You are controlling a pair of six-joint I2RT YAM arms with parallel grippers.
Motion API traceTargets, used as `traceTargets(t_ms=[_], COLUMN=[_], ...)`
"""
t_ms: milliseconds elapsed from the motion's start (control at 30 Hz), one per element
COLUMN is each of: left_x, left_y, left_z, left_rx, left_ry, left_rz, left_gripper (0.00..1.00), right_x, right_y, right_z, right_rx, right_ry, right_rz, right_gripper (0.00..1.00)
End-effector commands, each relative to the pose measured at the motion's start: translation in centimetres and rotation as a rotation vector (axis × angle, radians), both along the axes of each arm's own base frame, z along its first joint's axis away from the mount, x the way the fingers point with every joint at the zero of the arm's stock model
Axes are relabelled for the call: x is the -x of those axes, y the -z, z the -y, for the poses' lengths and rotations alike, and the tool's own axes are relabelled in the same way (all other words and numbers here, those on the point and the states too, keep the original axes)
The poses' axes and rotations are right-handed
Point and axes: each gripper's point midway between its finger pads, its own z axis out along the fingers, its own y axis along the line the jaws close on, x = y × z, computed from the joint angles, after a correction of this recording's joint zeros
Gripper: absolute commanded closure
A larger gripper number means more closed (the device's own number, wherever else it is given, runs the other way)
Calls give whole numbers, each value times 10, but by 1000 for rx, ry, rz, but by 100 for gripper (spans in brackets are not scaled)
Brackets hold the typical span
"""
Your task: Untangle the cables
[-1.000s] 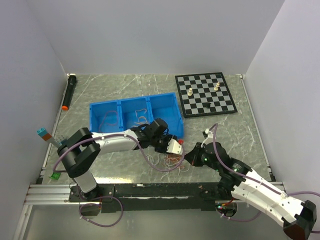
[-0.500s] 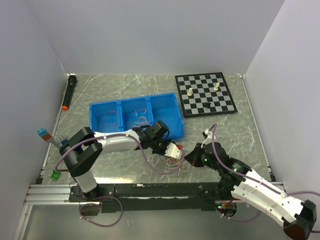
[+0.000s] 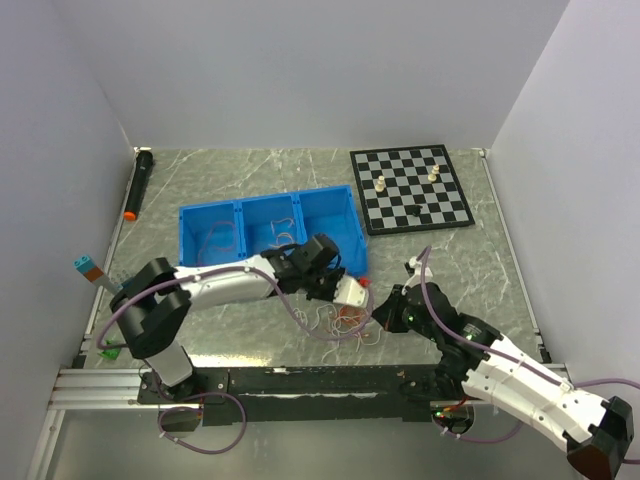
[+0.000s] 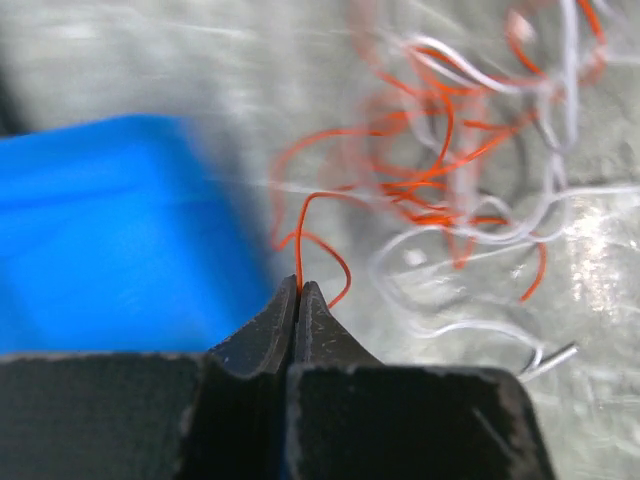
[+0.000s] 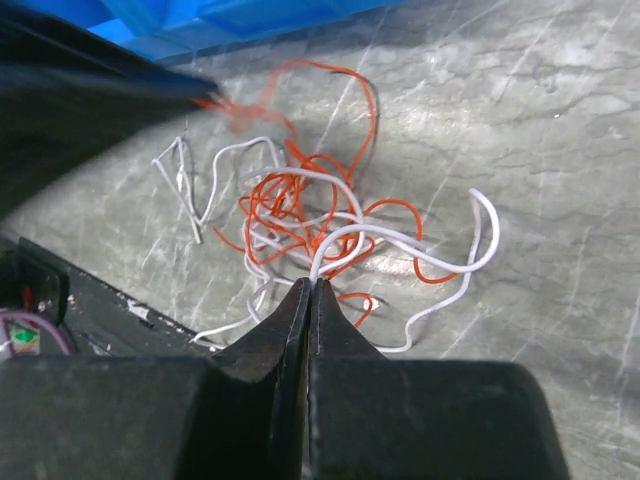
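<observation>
The cables (image 3: 340, 322) lie in a loose heap on the table (image 3: 480, 260), at 6 o'clock from the right compartment of the blue bin (image 3: 183, 235). They appear light, limp and springy, so a free end or an outer loop is judged the best hold. The left gripper (image 4: 299, 292) is clamped on one orange strand. The right gripper (image 5: 311, 288), at 3 o'clock of the heap, pinches a white loop. Only the wrist views show these grasps; only the overhead view shows strands lying in the bin.
</observation>
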Motion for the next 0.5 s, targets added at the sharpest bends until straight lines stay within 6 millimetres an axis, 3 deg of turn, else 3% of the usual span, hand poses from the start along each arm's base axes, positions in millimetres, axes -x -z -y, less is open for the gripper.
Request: traceTargets(t_ms=[0, 167, 333, 400, 467], left_x=[-25, -17, -1, 9, 13], left_y=[-140, -267, -390, -430, -456], left_z=[19, -5, -56, -77, -94], left_rx=[212, 355, 628, 730, 788], left_ry=[-145, -221, -284, -292, -315], left_rz=[112, 168, 364, 435, 498], left_gripper=[99, 99, 99, 99, 99], right_x=[-14, -14, -11, -9, -7], right_y=[-16, 2, 23, 32, 39], right_z=[2, 9, 14, 16, 16], right_rx=[28, 94, 152, 171, 182], right_ry=[33, 72, 83, 89, 91], right_rz=[46, -20, -75, -100, -124], right_gripper=[100, 100, 100, 100, 100])
